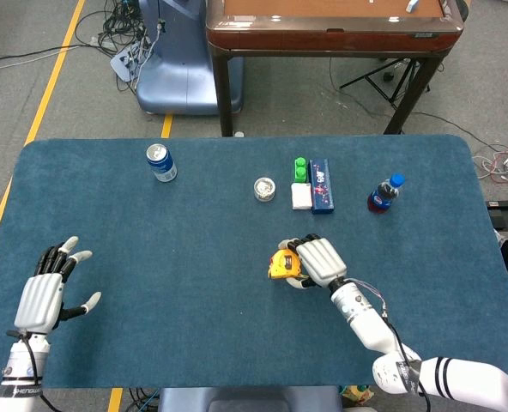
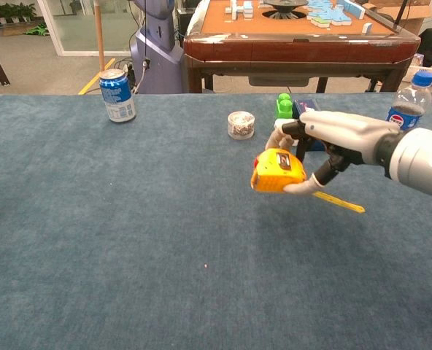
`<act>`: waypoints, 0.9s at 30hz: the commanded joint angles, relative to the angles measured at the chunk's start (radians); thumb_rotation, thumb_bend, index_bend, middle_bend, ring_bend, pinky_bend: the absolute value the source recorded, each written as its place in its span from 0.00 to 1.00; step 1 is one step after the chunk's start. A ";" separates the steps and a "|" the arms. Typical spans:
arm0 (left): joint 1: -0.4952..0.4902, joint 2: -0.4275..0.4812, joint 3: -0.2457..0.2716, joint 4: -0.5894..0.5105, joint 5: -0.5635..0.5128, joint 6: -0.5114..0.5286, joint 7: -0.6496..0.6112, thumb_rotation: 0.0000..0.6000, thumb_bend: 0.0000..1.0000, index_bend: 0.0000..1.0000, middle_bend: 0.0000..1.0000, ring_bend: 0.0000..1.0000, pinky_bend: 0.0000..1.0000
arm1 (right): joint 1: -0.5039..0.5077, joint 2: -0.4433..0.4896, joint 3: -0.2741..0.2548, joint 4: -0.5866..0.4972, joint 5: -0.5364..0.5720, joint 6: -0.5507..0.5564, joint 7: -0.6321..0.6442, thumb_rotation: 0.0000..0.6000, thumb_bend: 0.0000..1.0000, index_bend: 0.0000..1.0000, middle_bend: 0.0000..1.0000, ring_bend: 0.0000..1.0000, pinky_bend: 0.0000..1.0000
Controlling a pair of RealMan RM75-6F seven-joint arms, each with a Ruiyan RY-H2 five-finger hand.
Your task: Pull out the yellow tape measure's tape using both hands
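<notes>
Right hand [image 2: 331, 140] grips yellow tape measure [image 2: 277, 170] (off table), left hand [image 1: 45, 293] spread, empty.

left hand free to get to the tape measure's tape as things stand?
Probably yes. The left hand is open and empty at the near-left table edge; bare cloth lies between it and the yellow tape measure, held up by the right hand. The tape trails right, so far side.
</notes>
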State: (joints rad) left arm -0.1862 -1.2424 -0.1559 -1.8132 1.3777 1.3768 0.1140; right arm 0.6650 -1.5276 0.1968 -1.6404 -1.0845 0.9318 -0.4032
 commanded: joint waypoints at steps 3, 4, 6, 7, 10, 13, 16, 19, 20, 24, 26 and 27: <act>-0.080 -0.007 -0.067 -0.019 -0.077 -0.098 -0.075 1.00 0.21 0.18 0.07 0.01 0.00 | 0.053 -0.035 0.071 -0.112 0.109 0.093 -0.118 1.00 0.62 0.56 0.54 0.38 0.22; -0.092 -0.009 -0.076 -0.026 -0.093 -0.113 -0.083 1.00 0.21 0.16 0.07 0.01 0.00 | 0.061 -0.047 0.079 -0.124 0.125 0.108 -0.138 1.00 0.62 0.56 0.54 0.39 0.22; -0.118 -0.016 -0.099 -0.039 -0.128 -0.143 -0.104 1.00 0.21 0.12 0.07 0.01 0.00 | 0.080 -0.078 0.096 -0.146 0.160 0.147 -0.180 1.00 0.63 0.57 0.55 0.40 0.22; -0.128 -0.021 -0.110 -0.044 -0.144 -0.153 -0.114 1.00 0.21 0.10 0.07 0.01 0.00 | 0.089 -0.092 0.102 -0.154 0.175 0.162 -0.197 1.00 0.63 0.57 0.55 0.40 0.22; -0.157 -0.041 -0.140 -0.057 -0.195 -0.179 -0.149 1.00 0.21 0.04 0.07 0.01 0.00 | 0.121 -0.135 0.123 -0.176 0.224 0.207 -0.254 1.00 0.63 0.58 0.56 0.41 0.22; -0.182 -0.060 -0.161 -0.065 -0.236 -0.198 -0.167 1.00 0.21 0.00 0.06 0.01 0.00 | 0.154 -0.177 0.145 -0.186 0.267 0.248 -0.304 1.00 0.63 0.58 0.57 0.42 0.22; -0.205 -0.085 -0.175 -0.062 -0.268 -0.203 -0.166 1.00 0.21 0.00 0.04 0.01 0.00 | 0.189 -0.218 0.171 -0.184 0.304 0.281 -0.342 1.00 0.63 0.59 0.57 0.42 0.22; -0.226 -0.108 -0.182 -0.059 -0.289 -0.206 -0.157 1.00 0.21 0.00 0.02 0.01 0.00 | 0.226 -0.248 0.193 -0.178 0.348 0.302 -0.388 1.00 0.64 0.59 0.57 0.43 0.22; -0.234 -0.117 -0.183 -0.056 -0.295 -0.207 -0.153 1.00 0.21 0.00 0.02 0.01 0.00 | 0.241 -0.257 0.201 -0.175 0.365 0.311 -0.406 1.00 0.64 0.59 0.57 0.43 0.22; -0.253 -0.142 -0.181 -0.048 -0.308 -0.208 -0.144 1.00 0.21 0.00 0.00 0.01 0.00 | 0.287 -0.277 0.227 -0.171 0.420 0.328 -0.460 1.00 0.64 0.59 0.57 0.43 0.22; -0.262 -0.155 -0.182 -0.041 -0.314 -0.208 -0.144 1.00 0.21 0.00 0.00 0.01 0.00 | 0.307 -0.281 0.237 -0.167 0.444 0.332 -0.480 1.00 0.64 0.59 0.57 0.43 0.22; -0.266 -0.160 -0.182 -0.038 -0.315 -0.209 -0.143 1.00 0.21 0.00 0.00 0.01 0.00 | 0.315 -0.283 0.241 -0.164 0.453 0.334 -0.486 1.00 0.64 0.59 0.57 0.43 0.22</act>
State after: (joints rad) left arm -0.4480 -1.3982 -0.3374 -1.8546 1.0651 1.1686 -0.0300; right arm 0.9696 -1.8047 0.4290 -1.8089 -0.6431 1.2601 -0.8785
